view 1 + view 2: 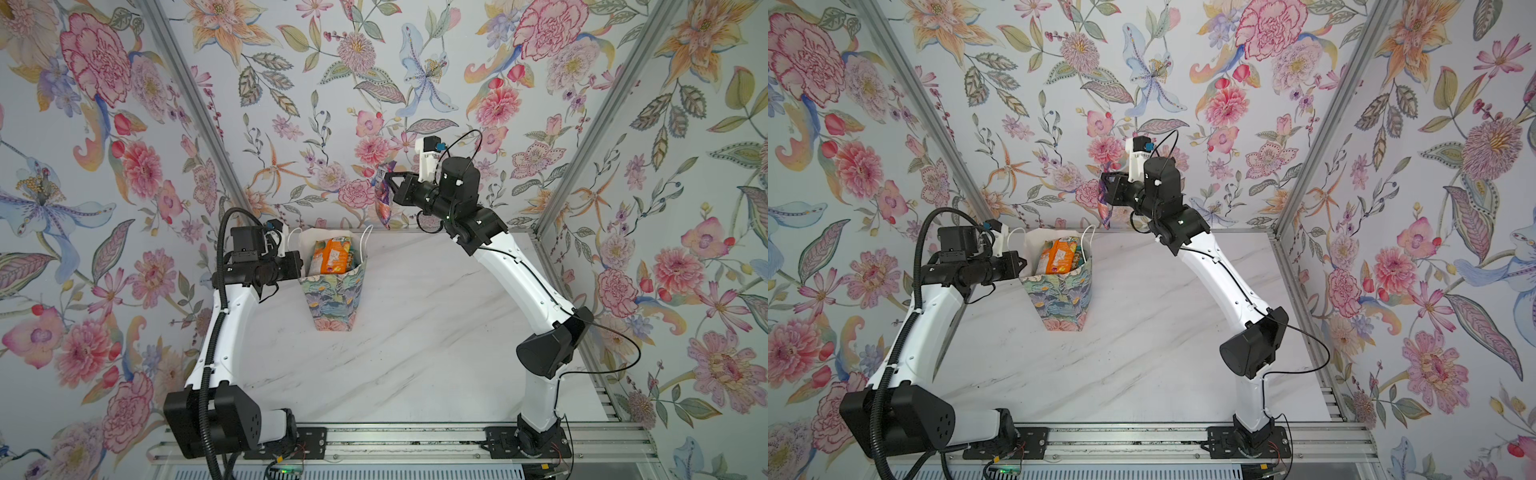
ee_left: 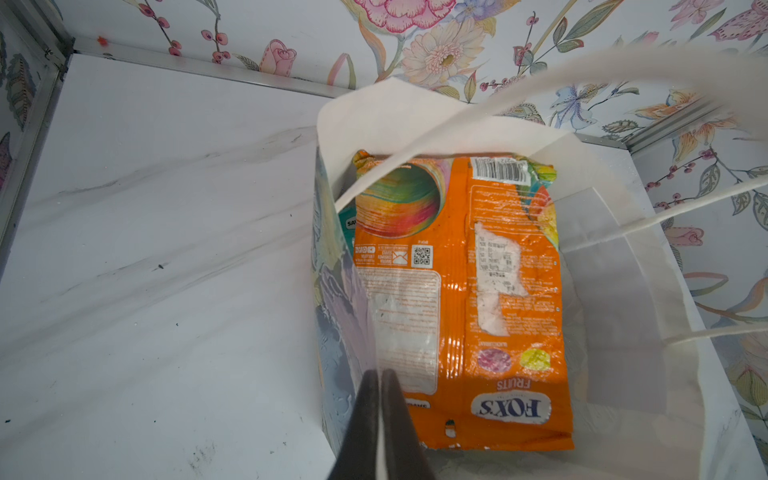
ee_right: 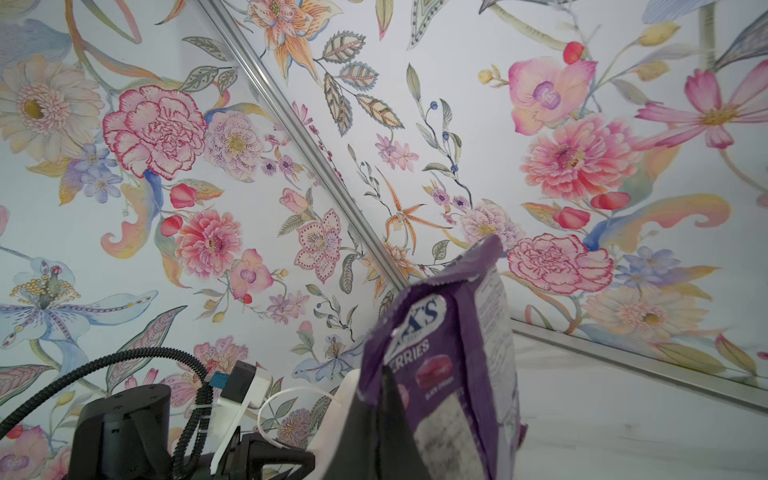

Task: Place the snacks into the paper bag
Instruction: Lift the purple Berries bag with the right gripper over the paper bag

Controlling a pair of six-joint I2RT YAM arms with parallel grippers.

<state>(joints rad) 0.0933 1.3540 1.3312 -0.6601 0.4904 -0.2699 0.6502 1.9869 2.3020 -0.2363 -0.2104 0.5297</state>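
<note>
The paper bag (image 1: 332, 299) stands upright on the marble table (image 1: 415, 353), at about 11 o'clock from the table's middle in both top views. The left gripper (image 2: 381, 382) meets it at the bag's 9 o'clock side, its jaws closed flat on the paper wall and pinching the rim so the mouth gapes. An orange packet (image 2: 478, 291) stands on end inside, and a sliver of a teal packet (image 2: 347, 220) is tucked behind it; how many more lie beneath cannot be told.

The right gripper (image 1: 390, 183) hangs high, at roughly 1 o'clock from the bag's mouth, its jaws clamped on a purple packet (image 1: 384, 208) that dangles below them, clear of the bag. No packet lies loose on the table in either top view, so I judge the job nearly finished; the purple one looks like the last to go in.

Writing: seen upside down from the left wrist, the orange packet reads "FOX'S" in a blue-and-white badge and "FRUITS" beside it; it also bears a barcode (image 2: 498, 169), a QR code (image 2: 422, 255) and a scuffed white label too worn to read. The teal sliver shows only "SA". The purple packet (image 3: 449, 374) shows "X'S" of the same badge and "ERRIES"; the smaller print is too blurred to make out.
</note>
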